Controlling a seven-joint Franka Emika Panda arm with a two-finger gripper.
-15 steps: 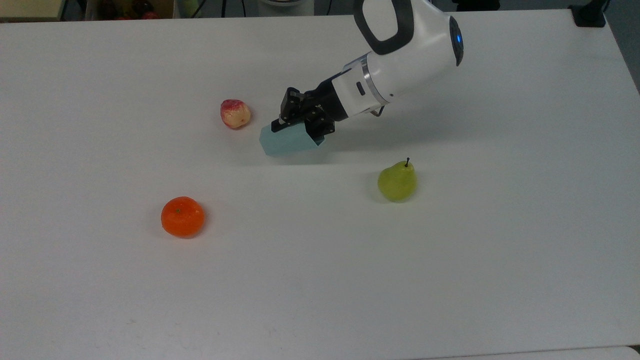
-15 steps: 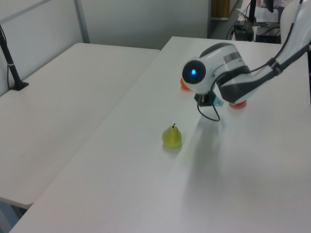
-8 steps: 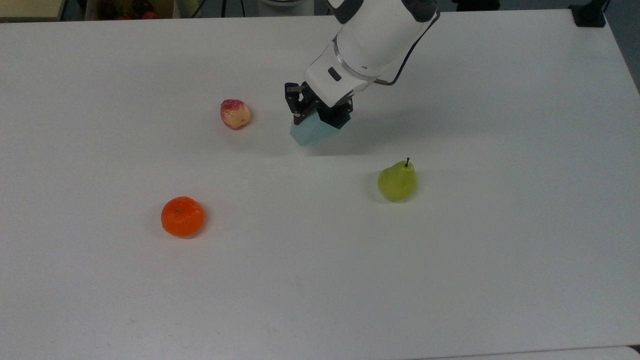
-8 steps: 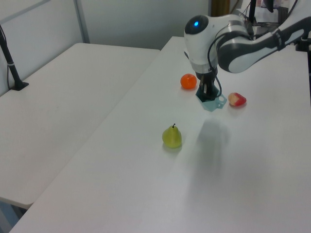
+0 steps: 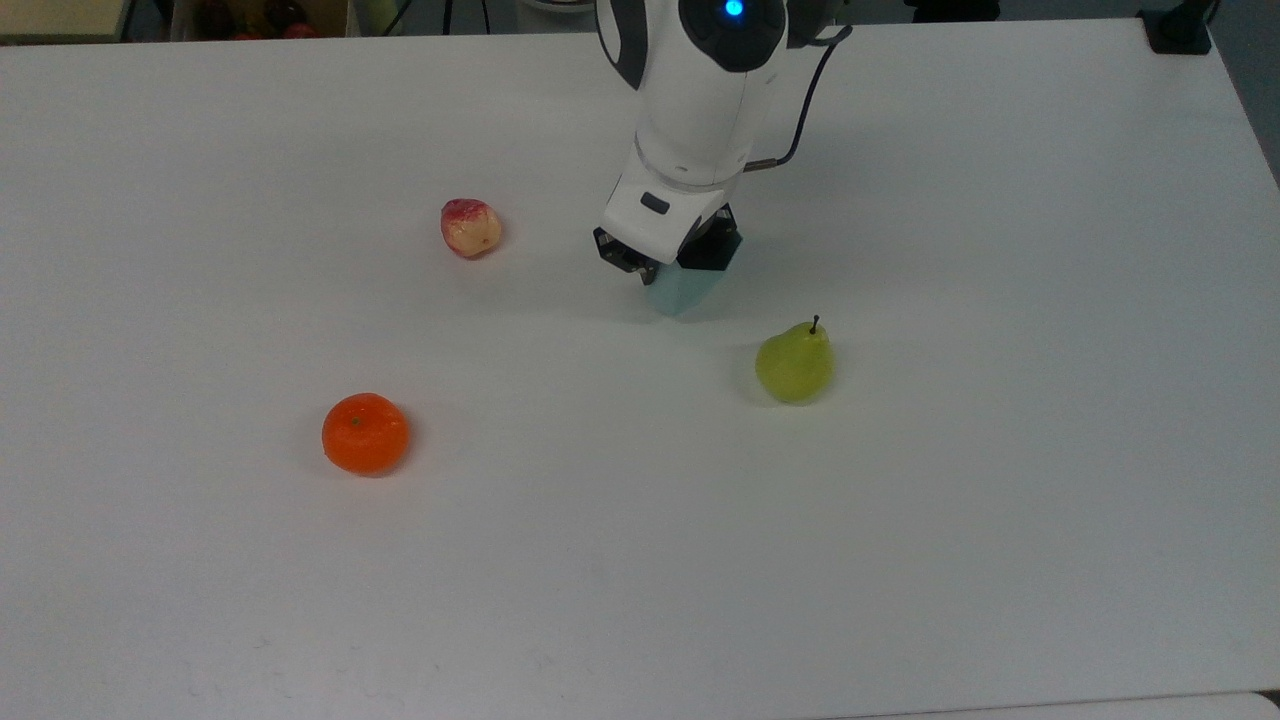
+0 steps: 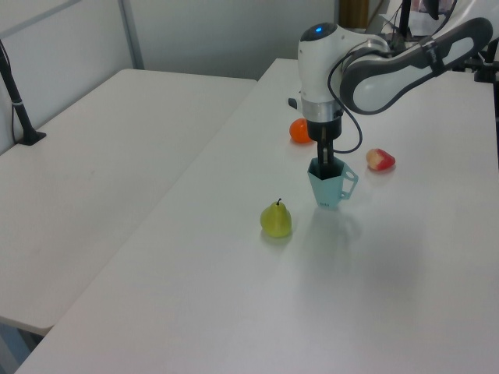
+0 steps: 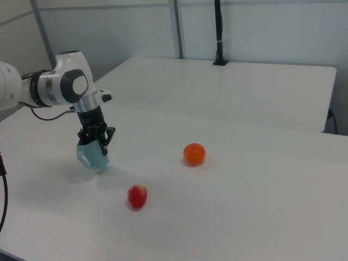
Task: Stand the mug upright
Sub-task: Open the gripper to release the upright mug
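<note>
The small pale blue-teal faceted plastic mug point(image 6: 328, 187) is seen near the centre of the left view, its opening upward and its handle toward the left view's right. In the right view the mug point(image 7: 92, 155) appears a little tilted at the left of the frame. Whether its base touches the white desk point(image 5: 640, 560) cannot be told. The black hand point(image 6: 325, 161) of the white arm is pointed straight down and is pinched on the rim of the mug, one finger reaching inside. In the top view the mug point(image 5: 682, 290) is partly hidden under the hand point(image 5: 668, 255), above the centre of the frame. A green pear point(image 5: 795, 362) is placed near it at the lower right, a red and cream fruit point(image 5: 470, 227) at the left, and an orange round fruit point(image 5: 365, 433) well apart at the lower left.
</note>
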